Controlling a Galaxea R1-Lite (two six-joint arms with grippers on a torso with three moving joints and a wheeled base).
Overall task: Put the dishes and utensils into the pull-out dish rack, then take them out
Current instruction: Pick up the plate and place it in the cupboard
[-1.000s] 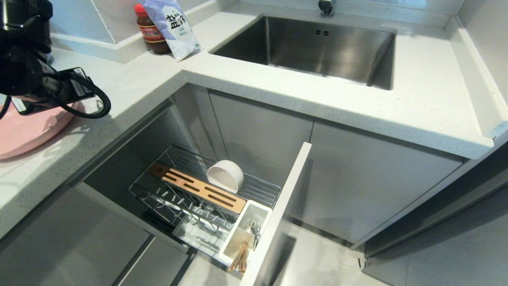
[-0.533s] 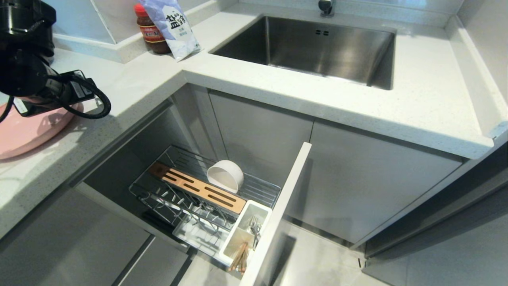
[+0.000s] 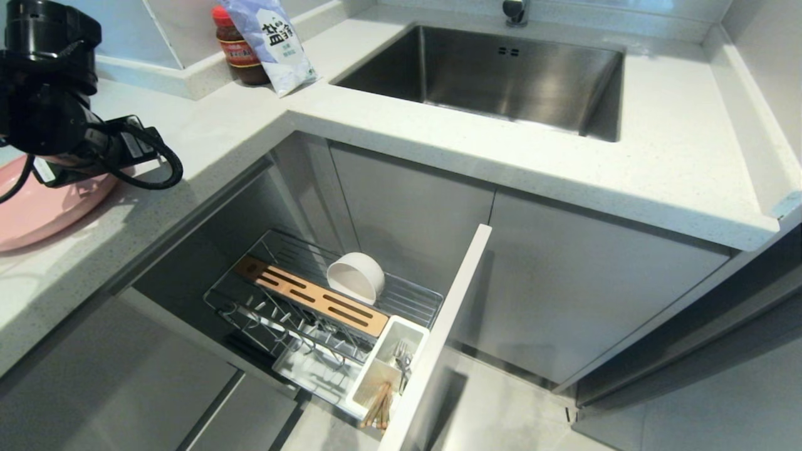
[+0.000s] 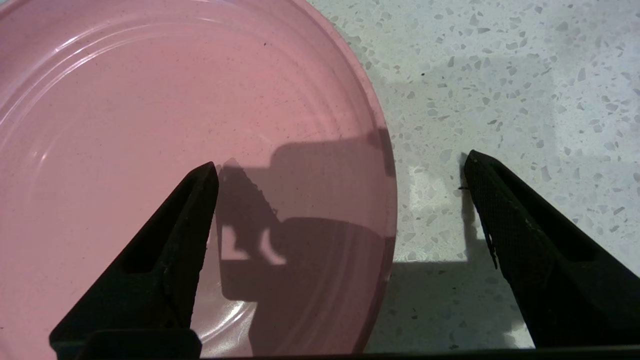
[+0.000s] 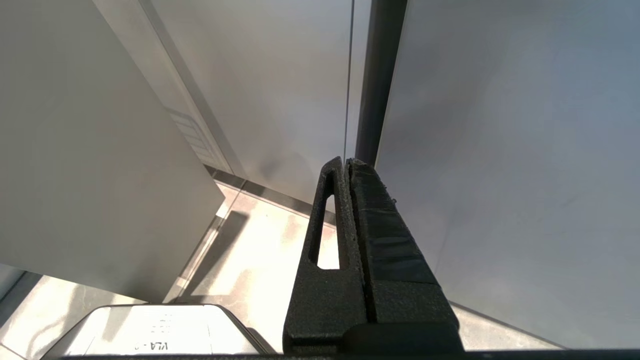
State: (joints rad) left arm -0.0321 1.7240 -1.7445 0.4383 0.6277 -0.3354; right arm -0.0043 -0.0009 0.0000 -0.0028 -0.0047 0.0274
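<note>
Now our big round pink plate (image 4: 165, 150) lies flat on the speckled white counter (image 4: 500, 75). We hold our left gripper (image 4: 340, 170) wide open over its rim, one finger on each side, probably to grab the edge. Our right gripper (image 5: 347, 165) hangs closed beside grey cabinet doors (image 5: 500, 150).

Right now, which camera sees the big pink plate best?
The left wrist view: the pink plate fills most of it, lying flat on the counter. The head view catches only part of it, behind the left arm. The right wrist view shows none.
</note>
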